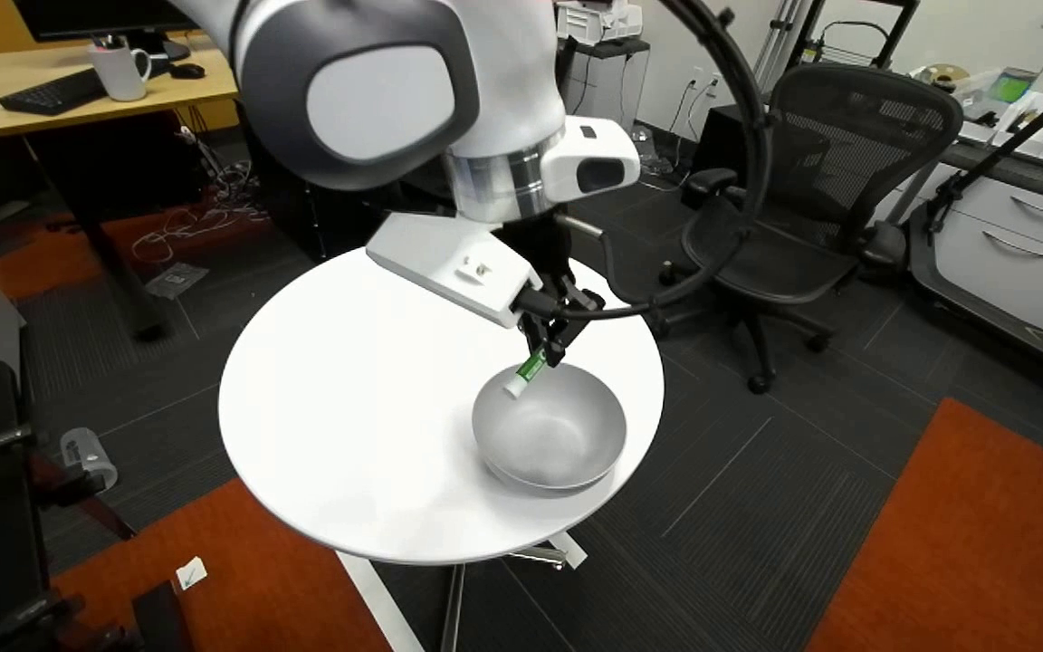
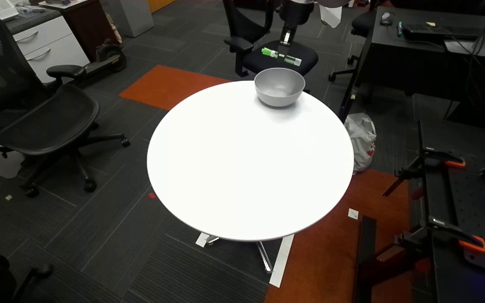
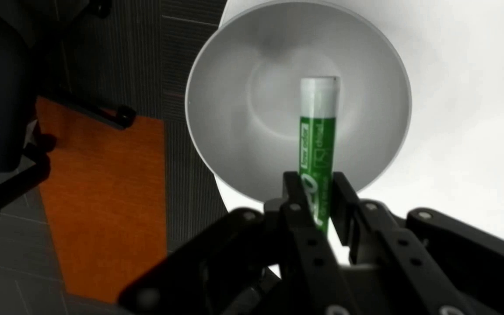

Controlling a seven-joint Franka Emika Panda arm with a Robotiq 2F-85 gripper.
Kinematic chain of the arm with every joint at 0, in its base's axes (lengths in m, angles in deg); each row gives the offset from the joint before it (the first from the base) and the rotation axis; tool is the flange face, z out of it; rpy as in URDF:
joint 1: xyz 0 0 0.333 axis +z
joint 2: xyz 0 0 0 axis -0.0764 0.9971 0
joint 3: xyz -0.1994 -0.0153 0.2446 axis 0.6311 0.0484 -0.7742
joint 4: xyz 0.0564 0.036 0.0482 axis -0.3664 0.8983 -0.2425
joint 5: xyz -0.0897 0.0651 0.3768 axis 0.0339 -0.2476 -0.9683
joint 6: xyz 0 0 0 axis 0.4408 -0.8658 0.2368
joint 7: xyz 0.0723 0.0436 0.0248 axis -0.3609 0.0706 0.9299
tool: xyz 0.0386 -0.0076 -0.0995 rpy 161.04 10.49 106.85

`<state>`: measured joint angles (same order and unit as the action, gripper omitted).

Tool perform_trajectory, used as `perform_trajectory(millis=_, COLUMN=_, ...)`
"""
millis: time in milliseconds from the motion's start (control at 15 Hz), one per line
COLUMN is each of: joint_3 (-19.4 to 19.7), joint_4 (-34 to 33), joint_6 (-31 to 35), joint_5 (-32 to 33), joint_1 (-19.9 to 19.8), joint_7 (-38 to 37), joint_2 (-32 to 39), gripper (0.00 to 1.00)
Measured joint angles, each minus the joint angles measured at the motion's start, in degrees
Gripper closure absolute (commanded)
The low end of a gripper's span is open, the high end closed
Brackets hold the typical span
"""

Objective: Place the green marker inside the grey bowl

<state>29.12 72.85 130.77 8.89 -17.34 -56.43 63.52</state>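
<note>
Wrist view has my gripper [image 3: 314,188] pinching the marker [image 3: 317,144] by its green barrel, white end poking out over the bowl [image 3: 221,118]. In an exterior view I can see the marker [image 2: 291,59] held up in the air, a little tilted, with a bit of a gap between it and the bowl's rim. Bowl's just sitting there upright in both exterior views, right near the edge of the table [image 1: 349,407].
</note>
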Motion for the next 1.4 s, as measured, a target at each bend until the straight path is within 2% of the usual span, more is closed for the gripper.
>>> perform_trajectory(millis=67, joint_3=-0.07, joint_4=-1.07, joint_6=0.00, joint_5=-0.76, joint_1=-0.45, joint_7=0.00, joint_2=1.40, gripper=0.56)
perform_trajectory(millis=133, joint_3=-0.14, joint_4=-2.05, joint_6=-0.02, joint_5=-1.34, joint_1=-0.86, joint_7=0.00, joint_2=2.61, gripper=0.53)
perform_trajectory(millis=267, joint_3=-0.40, joint_4=-3.84, joint_6=-0.11, joint_5=-2.27, joint_1=-1.55, joint_7=-0.05, joint_2=4.56, gripper=0.41)
perform_trajectory(millis=600, joint_3=-1.19, joint_4=-6.58, joint_6=-0.50, joint_5=-3.25, joint_1=-2.54, joint_7=-0.52, joint_2=6.79, gripper=0.02)
perform_trajectory(millis=1400, joint_3=-1.57, joint_4=-7.46, joint_6=-0.54, joint_5=-3.33, joint_1=-2.90, joint_7=-2.06, joint_2=7.19, gripper=0.00)
